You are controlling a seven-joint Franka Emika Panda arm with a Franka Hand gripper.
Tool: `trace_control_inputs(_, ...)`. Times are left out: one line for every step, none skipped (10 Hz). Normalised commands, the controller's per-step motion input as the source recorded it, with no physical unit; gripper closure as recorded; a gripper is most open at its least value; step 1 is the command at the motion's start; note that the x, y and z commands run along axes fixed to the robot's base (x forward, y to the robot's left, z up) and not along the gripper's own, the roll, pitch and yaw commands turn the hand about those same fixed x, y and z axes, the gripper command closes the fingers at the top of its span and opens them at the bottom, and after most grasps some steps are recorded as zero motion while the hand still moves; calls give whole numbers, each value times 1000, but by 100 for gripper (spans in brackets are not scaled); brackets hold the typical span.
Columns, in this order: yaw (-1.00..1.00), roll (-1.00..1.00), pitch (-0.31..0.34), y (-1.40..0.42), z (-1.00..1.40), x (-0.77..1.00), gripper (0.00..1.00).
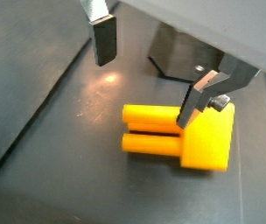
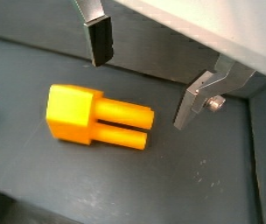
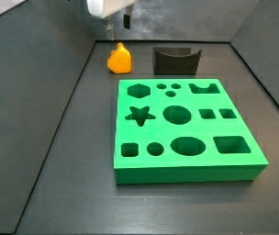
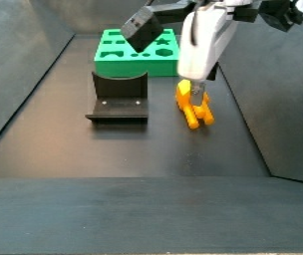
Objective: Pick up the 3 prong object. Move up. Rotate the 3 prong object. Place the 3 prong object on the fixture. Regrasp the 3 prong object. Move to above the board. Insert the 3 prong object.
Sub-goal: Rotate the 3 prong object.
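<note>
- the gripper (image 2: 139,80) is hanging open over the 3 prong object (image 2: 92,116), fingers (image 1: 104,41) clear of it.
- the 3 prong object is lying on the dark floor beside the fixture (image 3: 174,61).
- the board (image 3: 183,129) is sitting just beyond the fixture in a side view (image 4: 137,55).

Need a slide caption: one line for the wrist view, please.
Open gripper poised above the 3 prong object lying on the floor.

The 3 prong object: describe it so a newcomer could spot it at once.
Start at the big green board on the dark floor. Beyond its far end stands the black fixture, and beside that lies the 3 prong object, under the open gripper. It is the only orange-yellow piece, a small block with stubby round prongs.
</note>
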Motion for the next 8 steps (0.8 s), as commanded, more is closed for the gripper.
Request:
trace_control_inputs(1000,10,-7,9,-35,35,0)
trace_control_inputs(1000,10,-7,9,-35,35,0)
trace_control_inputs(1000,11,-7,9,-35,35,0)
trace_control_inputs(1000,11,-8,9,-35,35,0)
trace_control_inputs(1000,12,-8,9,-35,35,0)
trace_control_inputs(1000,12,-8,9,-35,35,0)
trace_control_inputs(1000,13,-9,9,-34,35,0)
trace_control_inputs(1000,13,-9,9,-34,35,0)
